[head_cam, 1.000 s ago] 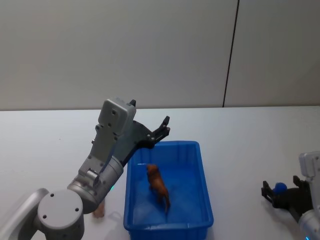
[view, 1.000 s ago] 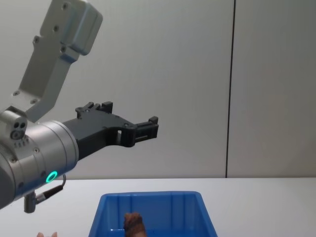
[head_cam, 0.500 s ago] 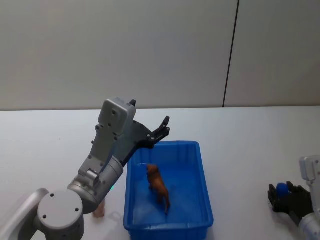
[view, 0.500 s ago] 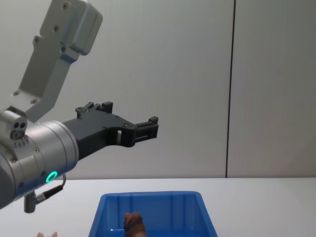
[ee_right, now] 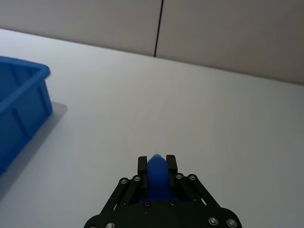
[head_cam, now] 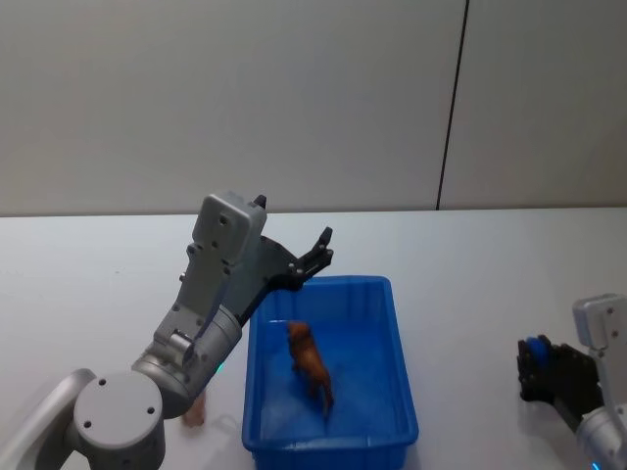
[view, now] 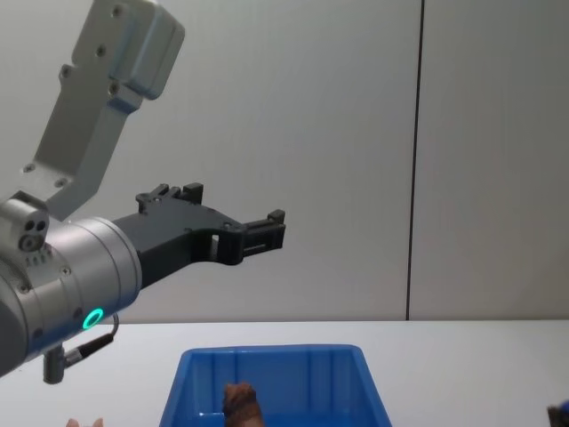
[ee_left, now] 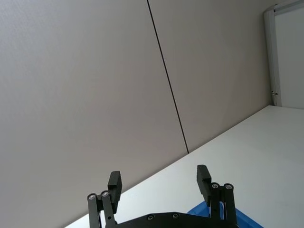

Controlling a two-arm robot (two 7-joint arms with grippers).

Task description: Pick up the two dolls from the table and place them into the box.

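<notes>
The blue box (head_cam: 404,377) sits on the white table (head_cam: 470,264). A reddish-brown doll (head_cam: 310,364) stands inside it, and its tufted head (view: 239,398) shows below the box's back edge. A peach doll (head_cam: 196,411) lies on the table left of the box, partly hidden by my left arm. My left gripper (head_cam: 326,247) hangs open and empty above the box's back left corner, fingers spread (ee_left: 159,176). My right gripper (head_cam: 537,364) is low over the table right of the box, shut on a small blue object (ee_right: 156,173).
A grey wall with a dark vertical seam (head_cam: 451,108) rises behind the table. The box's corner (ee_right: 26,76) is off to one side of my right gripper, with bare tabletop (ee_right: 190,109) between and beyond them.
My right gripper, with the blue object, dipped and then rose, ending slightly closer to the box; its tip now peeks into the chest view's lower right corner. The left arm and dolls have not moved.
</notes>
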